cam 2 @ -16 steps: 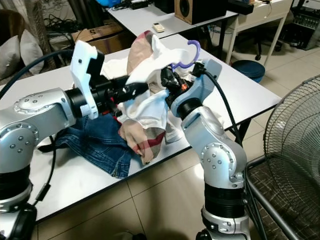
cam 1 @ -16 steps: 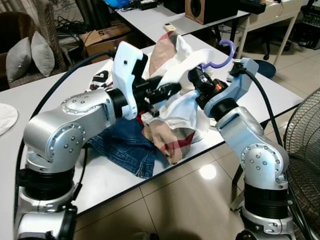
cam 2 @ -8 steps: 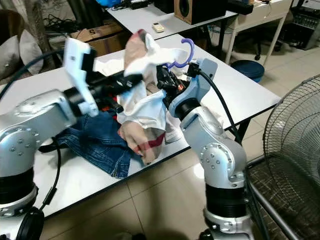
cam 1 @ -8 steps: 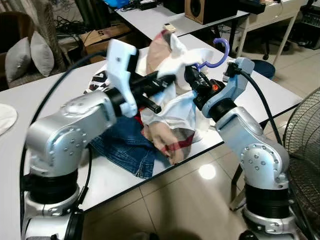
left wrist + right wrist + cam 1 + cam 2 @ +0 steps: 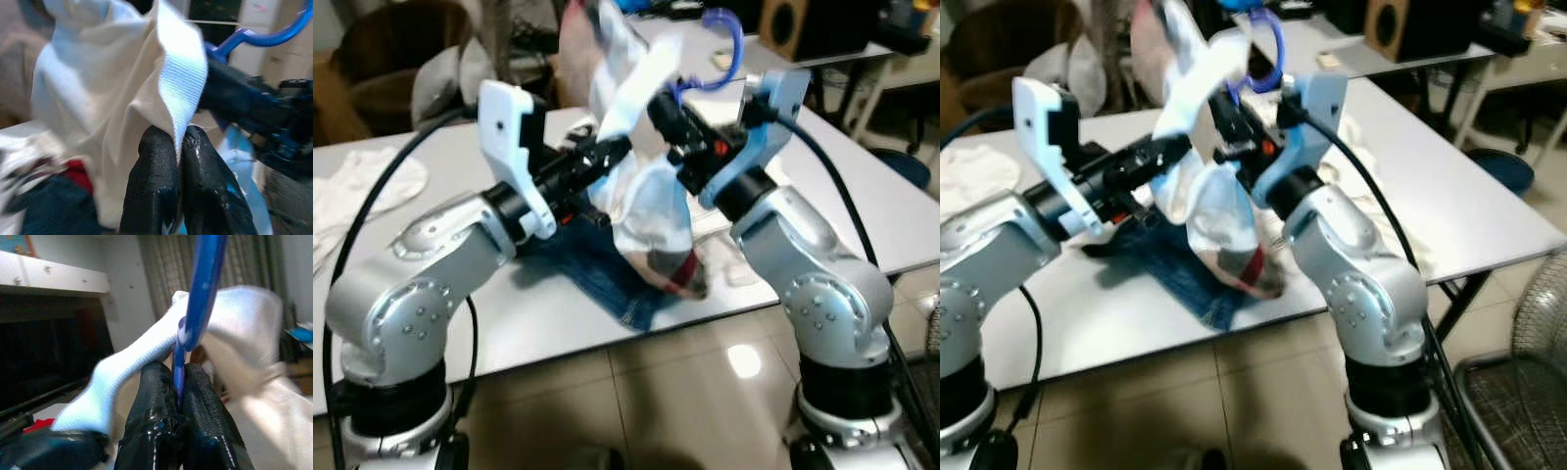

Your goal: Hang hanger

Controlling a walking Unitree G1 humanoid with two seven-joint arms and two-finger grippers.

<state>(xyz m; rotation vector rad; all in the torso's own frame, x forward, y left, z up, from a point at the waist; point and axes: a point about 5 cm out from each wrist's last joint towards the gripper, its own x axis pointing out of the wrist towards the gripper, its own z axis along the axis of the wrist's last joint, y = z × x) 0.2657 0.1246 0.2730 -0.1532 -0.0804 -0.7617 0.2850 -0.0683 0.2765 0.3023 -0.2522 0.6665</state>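
Motion blur softens everything. Right pincer clamps the blue hanger; left pincer pinches the white shirt, its hem hiding jeans on the table.

Motion blur smears both eye views, the shirt hides most of the hanger, and its top is cut off.

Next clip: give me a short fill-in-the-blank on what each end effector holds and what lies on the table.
1. The right end effector is shut on the stem of a ____ hanger.
2. The left end effector pinches the ribbed edge of a ____ garment.
3. On the table below the lifted garment lies a pair of blue ____.

Missing words: blue; white; jeans
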